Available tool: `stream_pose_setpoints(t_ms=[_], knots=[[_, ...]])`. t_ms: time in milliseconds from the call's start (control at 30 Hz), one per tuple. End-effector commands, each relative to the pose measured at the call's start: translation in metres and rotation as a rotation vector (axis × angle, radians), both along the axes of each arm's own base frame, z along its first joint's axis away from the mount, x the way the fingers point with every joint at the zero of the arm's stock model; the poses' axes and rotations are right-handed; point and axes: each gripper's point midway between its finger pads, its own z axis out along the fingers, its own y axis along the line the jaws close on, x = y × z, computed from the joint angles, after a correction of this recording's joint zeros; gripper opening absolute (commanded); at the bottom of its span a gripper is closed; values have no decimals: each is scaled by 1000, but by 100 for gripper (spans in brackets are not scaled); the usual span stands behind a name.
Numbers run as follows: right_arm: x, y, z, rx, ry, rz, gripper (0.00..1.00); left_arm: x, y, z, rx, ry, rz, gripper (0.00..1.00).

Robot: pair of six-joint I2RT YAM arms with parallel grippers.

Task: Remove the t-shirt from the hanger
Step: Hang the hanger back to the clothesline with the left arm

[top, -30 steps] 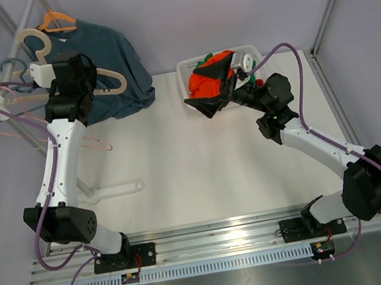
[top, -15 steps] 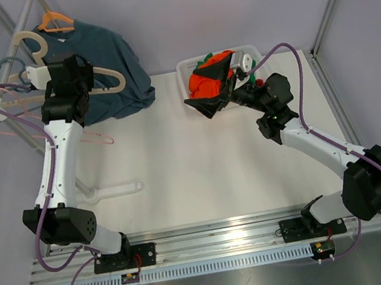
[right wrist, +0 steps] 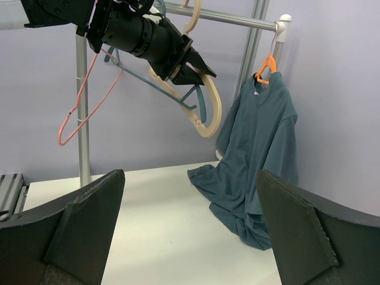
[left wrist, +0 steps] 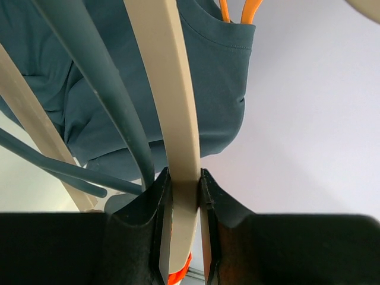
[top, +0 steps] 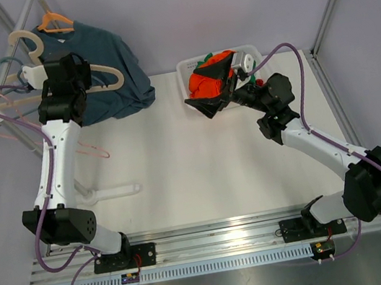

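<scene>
A dark teal t-shirt [top: 116,67] hangs from an orange hanger [top: 55,20] on the rack at the back left, its hem bunched on the table. The right wrist view shows the same t-shirt [right wrist: 261,148] and orange hanger [right wrist: 268,65]. My left gripper [top: 88,77] is shut on a beige hanger [top: 109,81], just left of the shirt. In the left wrist view the jaws [left wrist: 183,178] pinch the beige hanger [left wrist: 166,89], with the t-shirt [left wrist: 214,89] behind. My right gripper [top: 209,88] hovers open and empty by the basket, its fingers [right wrist: 89,219] wide apart.
A white basket [top: 252,50] of orange and red clothes stands at the back right. The rack [right wrist: 83,136] also carries a teal hanger [left wrist: 101,77] and a pink wire hanger [top: 93,148]. The rack's foot [top: 115,192] lies on the table's left side.
My left arm has shifted slightly left and back with the beige hanger in its jaws, and the pink wire hanger has swung. The right arm has not moved.
</scene>
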Motion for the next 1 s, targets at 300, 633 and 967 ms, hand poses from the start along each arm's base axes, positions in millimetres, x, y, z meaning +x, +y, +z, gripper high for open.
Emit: stream_pose_setpoints(t_ms=[300,633,967], knots=[[-12,-7,20,12,-74,8,99,-7,20,45,-64,-125,94,0],[-14,-7,20,8,-74,9,100,-5,25,28,-131,-81,105,0],[-14,-8,21,9,-80,8,100,-9,28,23,-135,-82,114,0]])
